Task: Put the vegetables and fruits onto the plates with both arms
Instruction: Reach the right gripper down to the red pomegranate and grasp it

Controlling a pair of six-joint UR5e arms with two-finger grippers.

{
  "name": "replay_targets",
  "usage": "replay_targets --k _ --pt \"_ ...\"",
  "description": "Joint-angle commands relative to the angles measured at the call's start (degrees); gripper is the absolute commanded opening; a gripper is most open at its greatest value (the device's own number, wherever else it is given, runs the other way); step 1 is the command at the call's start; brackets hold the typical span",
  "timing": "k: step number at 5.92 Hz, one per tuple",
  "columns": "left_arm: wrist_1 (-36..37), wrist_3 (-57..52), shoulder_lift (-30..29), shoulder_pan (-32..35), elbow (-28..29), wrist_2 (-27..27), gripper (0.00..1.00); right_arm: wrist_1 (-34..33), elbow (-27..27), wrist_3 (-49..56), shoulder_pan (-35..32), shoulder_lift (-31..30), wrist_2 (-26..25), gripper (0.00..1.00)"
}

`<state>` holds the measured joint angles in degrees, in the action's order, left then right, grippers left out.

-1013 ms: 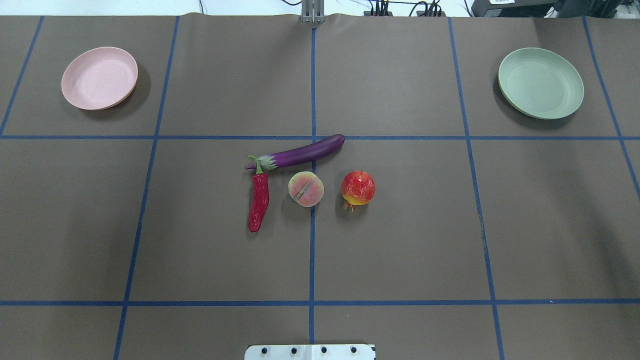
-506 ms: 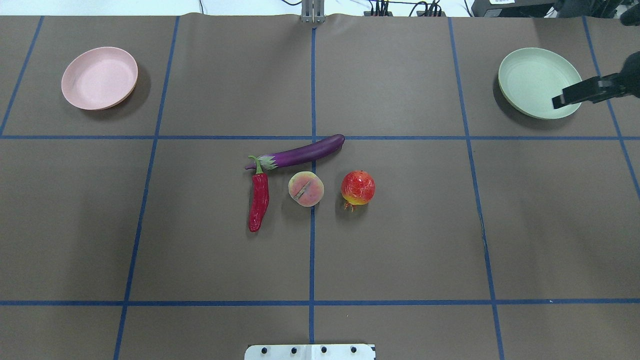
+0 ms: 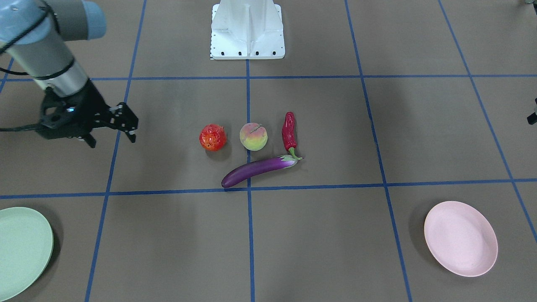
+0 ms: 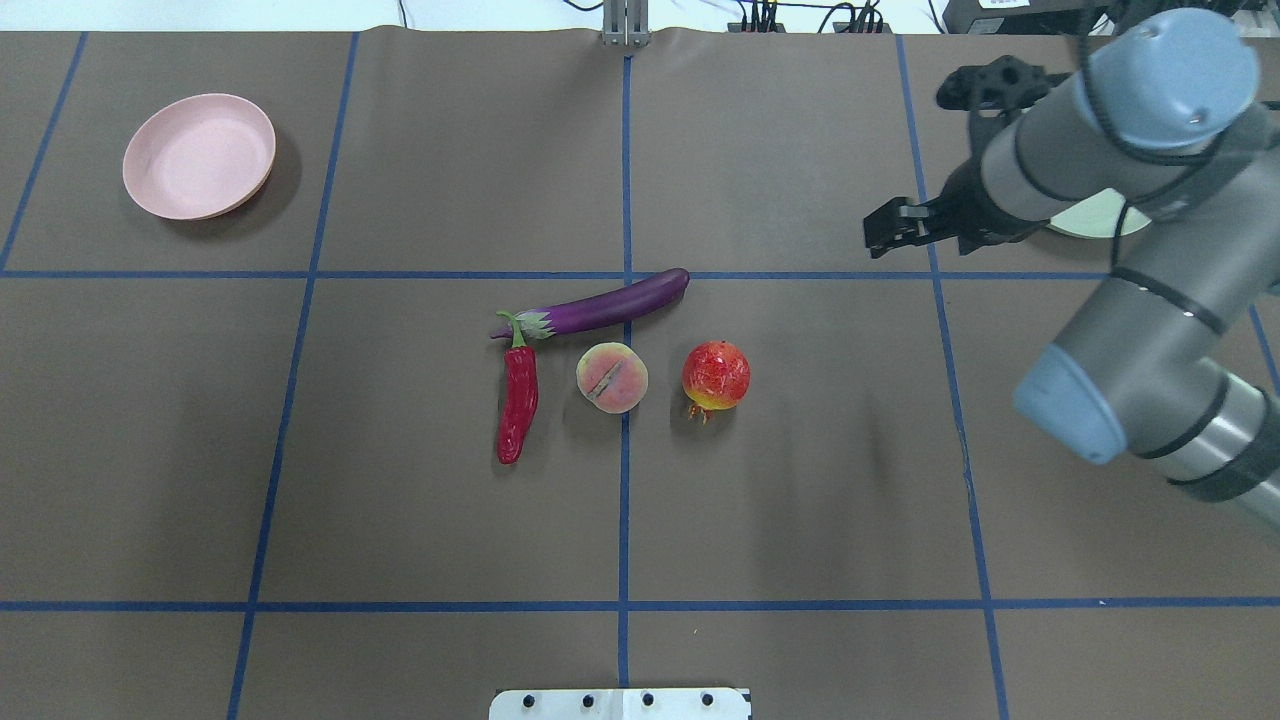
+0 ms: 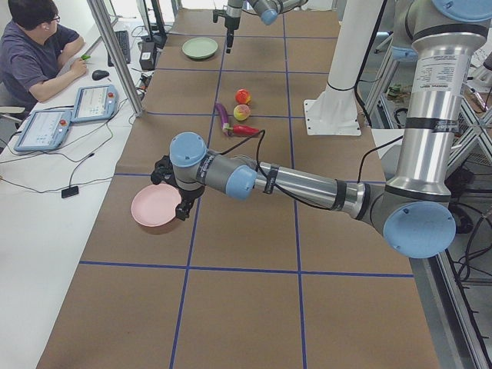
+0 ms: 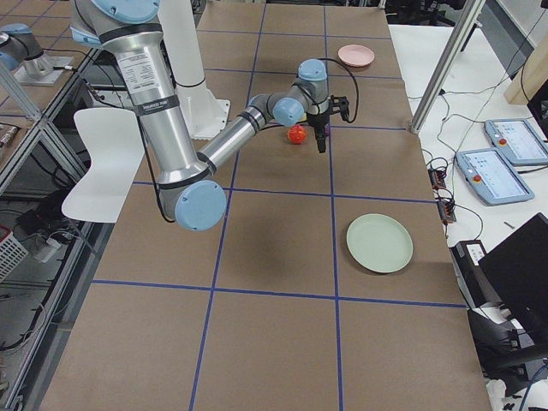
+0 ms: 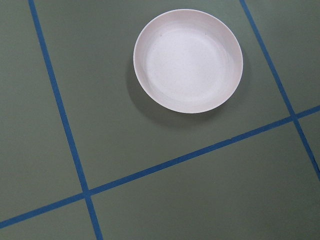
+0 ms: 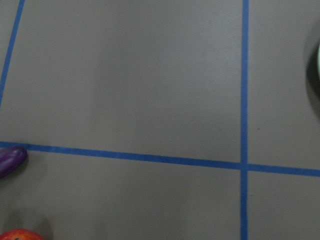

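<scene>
The purple eggplant [image 4: 600, 305], red chili [image 4: 517, 400], peach [image 4: 611, 377] and red-orange fruit [image 4: 716, 375] lie together at the table's middle. The pink plate [image 4: 199, 155] sits empty at the far left. The mint green plate [image 4: 1085, 220] at the far right is mostly hidden behind my right arm. My right gripper [image 4: 890, 228] is open and empty, hovering between the green plate and the red-orange fruit. My left gripper [image 5: 175, 192] hangs high near the pink plate [image 7: 188, 60]. It is open.
The white base block [image 4: 620, 703] stands at the near edge and a metal post [image 4: 625, 25] at the far edge. Blue tape lines grid the brown mat. An operator [image 5: 34, 46] sits at a side desk with tablets.
My right arm has swung in from the right edge, past the green plate, toward the table's middle. The fruits, vegetables and plates have not moved.
</scene>
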<state>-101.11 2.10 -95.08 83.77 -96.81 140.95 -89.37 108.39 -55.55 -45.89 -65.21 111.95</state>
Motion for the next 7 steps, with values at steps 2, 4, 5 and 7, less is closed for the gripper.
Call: replay_targets --k 2,4,5,7 --pt "-0.58 0.80 -0.02 -1.07 0.31 -0.15 1.00 -4.24 -12.36 -11.22 10.71 14.10 -8.05 1.00" --pt "-0.58 0.80 -0.02 -1.16 0.31 -0.23 1.00 2.34 -17.92 -14.75 13.97 14.40 -9.72 1.00" --pt "-0.58 0.80 -0.02 -1.16 0.31 -0.23 1.00 2.27 -18.12 -14.77 15.38 13.88 -10.78 1.00" --pt "-0.58 0.80 -0.02 -1.16 0.31 -0.23 1.00 1.84 -18.21 -14.77 17.14 13.09 -10.79 0.99"
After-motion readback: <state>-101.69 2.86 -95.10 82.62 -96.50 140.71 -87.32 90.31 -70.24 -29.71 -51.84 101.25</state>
